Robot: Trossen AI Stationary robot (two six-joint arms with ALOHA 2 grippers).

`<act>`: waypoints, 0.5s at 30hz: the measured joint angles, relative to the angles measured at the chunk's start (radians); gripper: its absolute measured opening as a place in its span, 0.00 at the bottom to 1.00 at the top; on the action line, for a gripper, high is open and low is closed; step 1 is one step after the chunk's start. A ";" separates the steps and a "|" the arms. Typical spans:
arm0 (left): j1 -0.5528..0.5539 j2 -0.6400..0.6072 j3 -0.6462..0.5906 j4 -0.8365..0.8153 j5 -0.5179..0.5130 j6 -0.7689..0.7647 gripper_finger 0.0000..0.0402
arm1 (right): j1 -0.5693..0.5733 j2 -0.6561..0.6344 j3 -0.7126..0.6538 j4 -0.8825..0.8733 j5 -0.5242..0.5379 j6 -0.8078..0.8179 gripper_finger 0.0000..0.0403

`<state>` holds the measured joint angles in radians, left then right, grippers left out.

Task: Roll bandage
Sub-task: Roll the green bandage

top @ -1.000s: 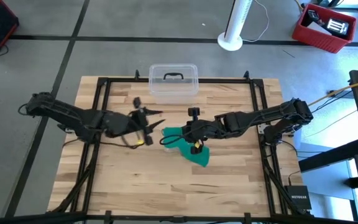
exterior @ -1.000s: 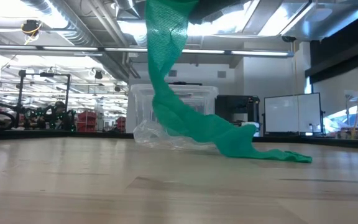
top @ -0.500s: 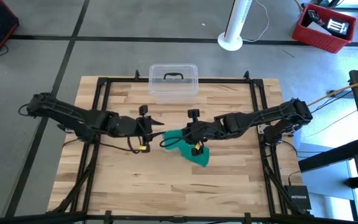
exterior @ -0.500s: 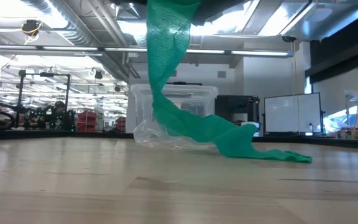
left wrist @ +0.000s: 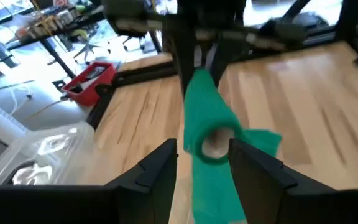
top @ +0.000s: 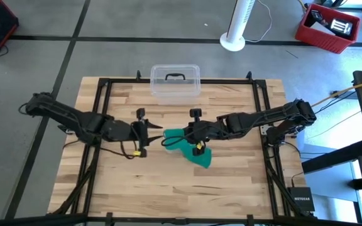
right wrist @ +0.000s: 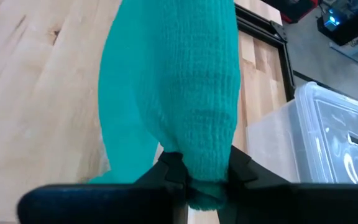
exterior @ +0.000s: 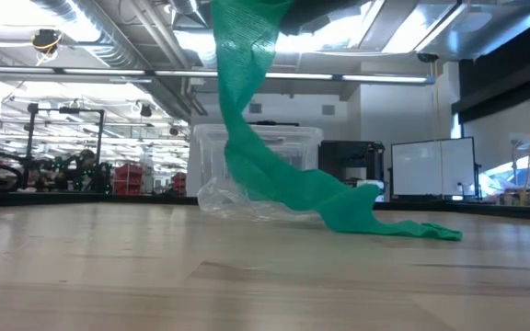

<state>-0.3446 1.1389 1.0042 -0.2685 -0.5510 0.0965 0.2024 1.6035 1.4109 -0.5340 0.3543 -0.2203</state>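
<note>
Above mid-tabletop (top: 105, 182), the bandage (top: 190, 149) (top: 168, 139) hung clamped in the right end effector.
Left end effector (top: 151, 129), fingers apart, had closed in on its rolled end, ready to start rolling.

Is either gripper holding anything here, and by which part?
The right gripper pinches the bandage at its raised end; the left gripper is open around its roll, not gripping.

Bandage (exterior: 247, 138) hanging (perhaps twisted) tableward
</note>
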 joint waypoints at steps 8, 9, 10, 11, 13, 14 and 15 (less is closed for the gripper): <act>0.005 0.062 0.002 0.036 -0.050 0.042 0.35 | 0.000 0.001 0.000 -0.004 -0.012 0.003 0.11; 0.006 0.061 0.002 0.040 -0.061 0.046 0.35 | 0.000 0.001 0.000 -0.003 -0.019 0.005 0.11; 0.006 0.061 0.002 0.047 -0.074 0.053 0.35 | 0.000 0.001 0.000 0.000 -0.028 0.006 0.11; 0.007 0.061 0.002 0.057 -0.079 0.064 0.35 | -0.001 0.001 0.000 0.007 -0.034 0.006 0.11; 0.007 0.065 0.002 0.087 -0.080 0.078 0.35 | 0.000 0.001 0.000 0.016 -0.035 0.007 0.11; 0.007 0.071 0.002 0.103 -0.077 0.092 0.35 | 0.000 0.000 0.000 0.020 -0.037 0.007 0.11; 0.007 0.076 0.002 0.110 -0.074 0.105 0.35 | 0.000 0.000 0.000 0.020 -0.041 0.007 0.11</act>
<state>-0.3376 1.2151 1.0058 -0.1588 -0.6253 0.2012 0.2024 1.6035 1.4108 -0.5140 0.3129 -0.2138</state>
